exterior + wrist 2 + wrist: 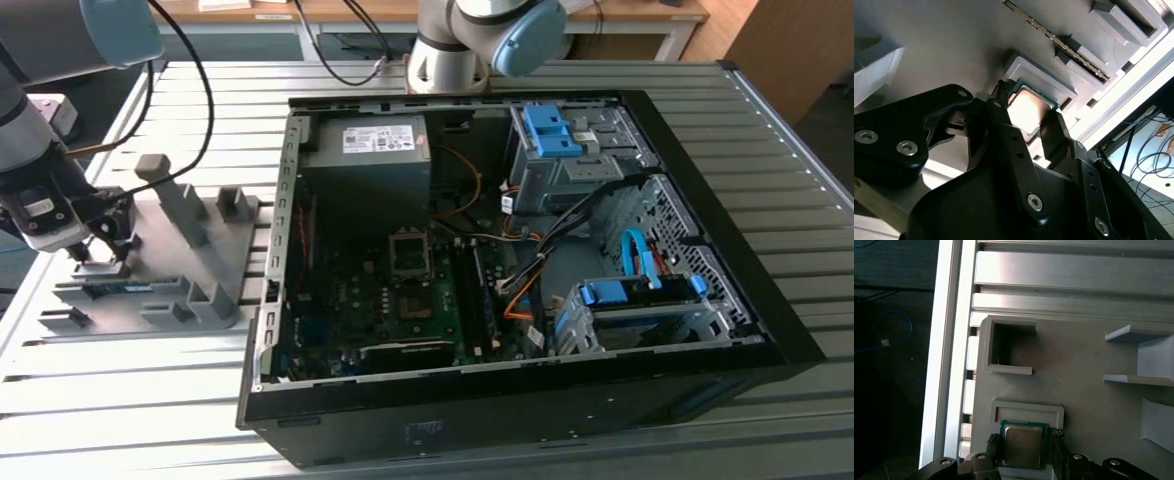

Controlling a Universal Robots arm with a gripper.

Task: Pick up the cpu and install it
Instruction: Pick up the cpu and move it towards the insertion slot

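The cpu [1022, 446], a small square chip with a dull silver-tan face and green rim, lies at a shallow square pocket of the grey fixture tray [200, 240] at the exterior view's left. My gripper [100, 255] hangs over that tray. In both wrist views its black fingertips [993, 446] sit beside two opposite edges of the cpu [1026, 111], but my gripper [1028, 114] is part open, not shut on it. The chip stays level at the pocket. The open computer case [747, 330] holds the motherboard, with the square socket [407, 245] near its middle.
A long thin green memory stick [1054, 37] stands in a slot of the tray, close to the pocket. Upright grey posts [167, 195] rise from the tray beside my gripper. The ribbed metal table [120, 400] edge runs just past the tray. A second arm base [447, 60] stands behind the case.
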